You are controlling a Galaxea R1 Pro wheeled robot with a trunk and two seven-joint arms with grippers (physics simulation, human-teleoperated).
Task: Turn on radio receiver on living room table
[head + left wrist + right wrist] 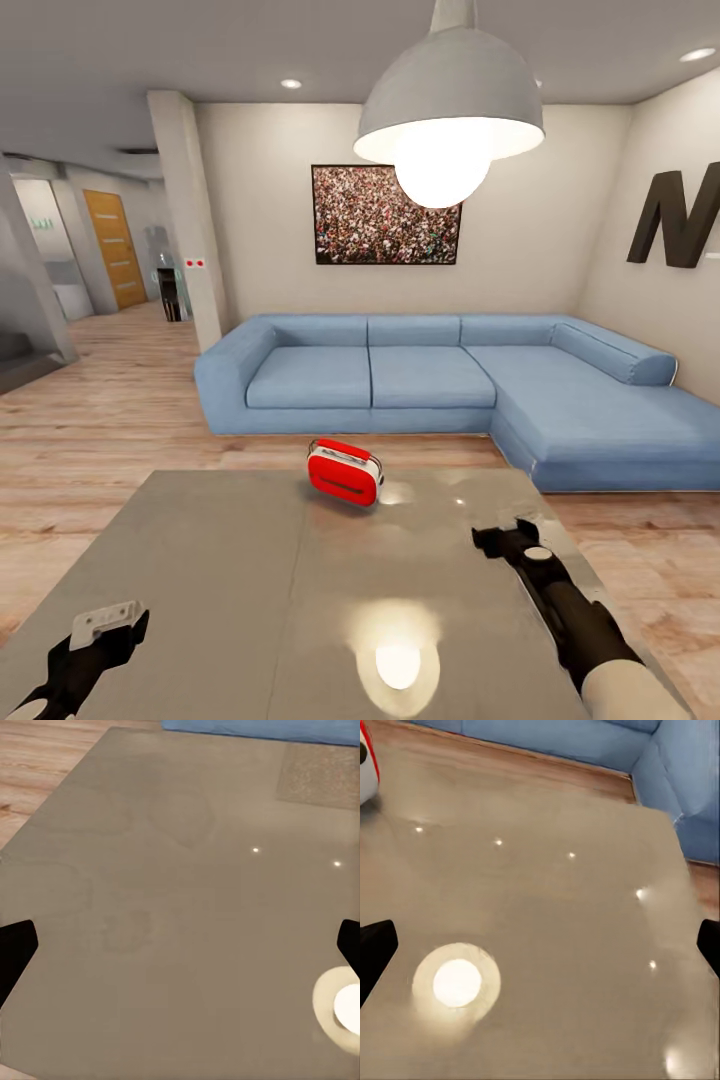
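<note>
Just below the middle of the head frame, the radio receiver (344,472) is sitting near the far edge of the glossy grey worktop (220,580), tilted slightly — red body, silver trim. Both arms are hovering over the near part of the worktop, well apart from it: the left claw (100,630) at the lower left, the right claw (505,540) at the lower right, nearer the radio. In each wrist view the dark fingertips are showing at opposite edges, so both claws are standing spread wide, gripping nothing. Behind the worktop a blue sofa (420,375) is lining the wall.
</note>
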